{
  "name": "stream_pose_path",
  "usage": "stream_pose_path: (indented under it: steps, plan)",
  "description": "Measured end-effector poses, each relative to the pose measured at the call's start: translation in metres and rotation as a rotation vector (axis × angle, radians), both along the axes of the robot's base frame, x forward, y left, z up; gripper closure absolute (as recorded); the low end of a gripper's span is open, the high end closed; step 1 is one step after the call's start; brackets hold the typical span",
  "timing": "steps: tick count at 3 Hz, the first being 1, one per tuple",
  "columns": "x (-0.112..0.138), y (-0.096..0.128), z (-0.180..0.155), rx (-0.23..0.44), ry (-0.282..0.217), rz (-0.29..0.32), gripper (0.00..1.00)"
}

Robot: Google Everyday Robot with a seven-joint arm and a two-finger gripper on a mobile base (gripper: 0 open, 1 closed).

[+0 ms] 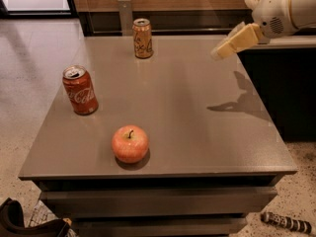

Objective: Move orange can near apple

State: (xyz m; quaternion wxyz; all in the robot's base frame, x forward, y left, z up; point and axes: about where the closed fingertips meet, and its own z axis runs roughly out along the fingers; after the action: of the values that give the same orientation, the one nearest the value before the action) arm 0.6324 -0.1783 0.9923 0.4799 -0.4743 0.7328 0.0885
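The orange can stands upright by the far edge of the bench, well apart from the apple near the front edge. A red can stands by the left edge. The hand hovers above the far right corner; its fingers are apart.

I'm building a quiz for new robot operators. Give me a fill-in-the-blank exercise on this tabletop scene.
1. The Coca-Cola can is coloured ____.
2. The orange can stands ____ from the apple than the Coca-Cola can does.
3. The gripper hovers over the table's ____ side as pictured, apart from both cans.
4. The table holds ____ cans.
Missing words: red; farther; right; two.
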Motion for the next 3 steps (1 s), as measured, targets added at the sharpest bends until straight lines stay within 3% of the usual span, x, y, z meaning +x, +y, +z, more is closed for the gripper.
stream_pose_path:
  steps: [1, 2, 3]
  plan:
    - [0.034, 0.034, 0.01, 0.201, -0.115, 0.025, 0.0]
    - [0.06, 0.074, 0.017, 0.361, -0.182, 0.059, 0.0]
    - [0.061, 0.075, 0.017, 0.362, -0.181, 0.061, 0.0]
